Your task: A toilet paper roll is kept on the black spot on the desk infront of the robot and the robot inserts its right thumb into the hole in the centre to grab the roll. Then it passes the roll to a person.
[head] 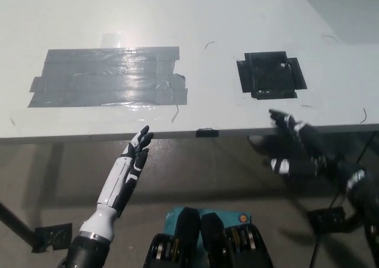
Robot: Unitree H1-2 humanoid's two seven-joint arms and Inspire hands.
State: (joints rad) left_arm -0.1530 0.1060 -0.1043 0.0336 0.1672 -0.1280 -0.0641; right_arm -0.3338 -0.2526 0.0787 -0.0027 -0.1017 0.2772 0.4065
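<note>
Now right robot hand spread, empty, at desk edge

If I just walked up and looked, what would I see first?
Probably the big patch of shiny grey tape on the left part of the white desk, and the smaller black spot to its right, with nothing on it. Then the robot's black right hand, blurry and open, by the desk's near edge below that spot, while the white left hand rests open at the lower left.
</note>
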